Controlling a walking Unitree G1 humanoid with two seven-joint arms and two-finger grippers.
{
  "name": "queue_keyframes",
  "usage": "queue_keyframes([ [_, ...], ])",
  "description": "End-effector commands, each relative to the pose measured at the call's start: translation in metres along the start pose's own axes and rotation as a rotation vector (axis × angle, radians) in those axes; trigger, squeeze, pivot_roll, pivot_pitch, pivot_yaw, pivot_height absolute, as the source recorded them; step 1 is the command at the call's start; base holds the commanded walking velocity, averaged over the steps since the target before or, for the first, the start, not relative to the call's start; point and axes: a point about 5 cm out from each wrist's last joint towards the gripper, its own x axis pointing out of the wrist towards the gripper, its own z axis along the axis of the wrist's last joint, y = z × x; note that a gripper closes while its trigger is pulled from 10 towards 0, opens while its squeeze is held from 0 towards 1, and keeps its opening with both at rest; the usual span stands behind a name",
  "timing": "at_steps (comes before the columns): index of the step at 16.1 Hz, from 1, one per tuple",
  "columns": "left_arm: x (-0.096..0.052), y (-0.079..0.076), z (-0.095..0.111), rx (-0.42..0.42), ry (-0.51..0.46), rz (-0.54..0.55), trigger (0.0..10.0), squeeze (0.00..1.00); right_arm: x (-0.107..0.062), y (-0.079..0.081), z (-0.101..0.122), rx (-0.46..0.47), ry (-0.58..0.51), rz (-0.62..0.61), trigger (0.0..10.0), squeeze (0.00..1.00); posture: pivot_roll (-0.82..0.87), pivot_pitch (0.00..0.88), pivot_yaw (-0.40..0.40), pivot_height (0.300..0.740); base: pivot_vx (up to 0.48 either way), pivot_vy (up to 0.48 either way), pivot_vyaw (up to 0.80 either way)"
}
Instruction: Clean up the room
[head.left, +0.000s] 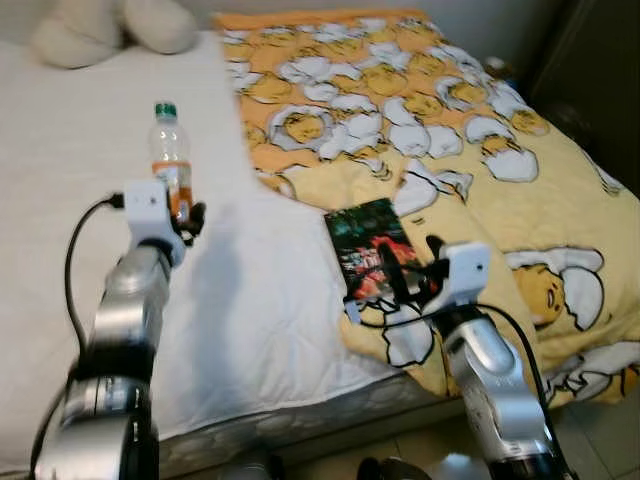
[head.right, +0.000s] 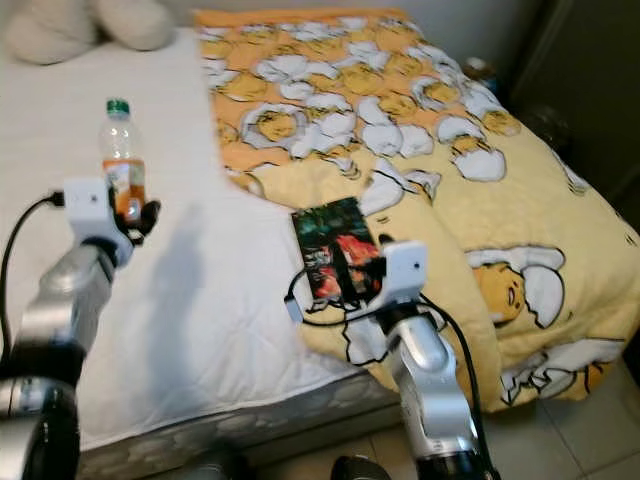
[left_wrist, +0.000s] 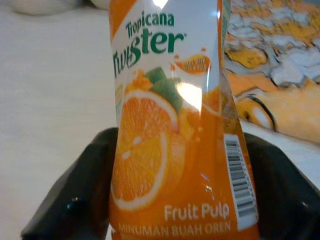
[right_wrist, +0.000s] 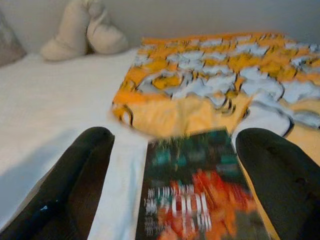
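A bed (head.left: 60, 250) spans the view. A blanket (head.left: 480, 120) covers its half from 12 to 4 o'clock; bare sheet lies from 7 to 11. A pillow (head.left: 110, 25) sits at 11 o'clock, at the far edge. A bottle (head.left: 170, 160) is held upright above the sheet at 10 o'clock, between the left gripper's (head.left: 185, 215) fingers. A book (head.left: 372, 248) lies flat at centre on the blanket's near edge, the right gripper (head.left: 405, 270) over its near end. Floor (head.left: 600, 430) shows at 5 o'clock.

Silver jointed arms, white wrist blocks, looping black cables, black-fingered left pincer (head.left: 190, 215).
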Motion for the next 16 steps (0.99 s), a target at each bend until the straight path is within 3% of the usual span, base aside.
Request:
queue_keyframes([
  [1, -0.015, 0.003, 0.006, 0.010, -0.066, 0.061, 0.0, 0.00, 0.000, -0.010, 0.005, -0.003, -0.041, -0.067, 10.0, 0.00, 0.04, 0.000, 0.006, 0.740, 0.000, 0.000, 0.00],
  [3, -0.047, 0.003, -0.001, 0.036, -0.087, 0.084, 0.0, 0.00, 0.000, -0.010, 0.007, 0.003, -0.062, -0.088, 10.0, 0.00, 0.04, 0.000, 0.006, 0.740, 0.000, 0.000, 0.00],
  [4, -0.066, -0.006, -0.009, 0.057, -0.093, 0.034, 0.0, 0.00, -0.001, -0.010, 0.005, 0.001, -0.055, -0.113, 10.0, 0.00, 0.04, 0.000, 0.003, 0.740, 0.000, 0.000, 0.00],
  [5, -0.075, -0.015, -0.011, 0.062, -0.108, -0.021, 0.0, 0.00, -0.002, -0.014, 0.003, -0.006, -0.059, -0.170, 10.0, 0.00, 0.03, 0.000, -0.005, 0.740, 0.000, 0.000, 0.00],
  [7, -0.073, -0.024, -0.004, 0.047, -0.163, -0.041, 0.0, 0.00, -0.011, -0.029, 0.013, 0.011, -0.148, -0.364, 10.0, 0.00, 0.02, 0.000, -0.023, 0.740, 0.000, 0.000, 0.00],
  [10, -0.074, -0.037, 0.000, 0.056, -0.186, -0.072, 0.0, 0.00, -0.018, -0.029, 0.005, -0.039, -0.117, -0.354, 10.0, 0.00, 0.01, 0.000, -0.033, 0.740, 0.000, 0.000, 0.00],
  [11, -0.073, -0.038, -0.008, 0.063, -0.146, -0.074, 0.0, 0.00, -0.020, -0.033, -0.001, -0.040, -0.083, -0.361, 10.0, 0.00, 0.00, 0.000, -0.035, 0.740, 0.000, 0.000, 0.00],
  [16, -0.065, -0.053, -0.009, 0.061, -0.130, -0.136, 0.0, 0.00, -0.012, -0.026, -0.009, -0.032, -0.040, -0.279, 10.0, 0.00, 0.00, 0.000, -0.024, 0.740, 0.000, 0.000, 0.10],
])
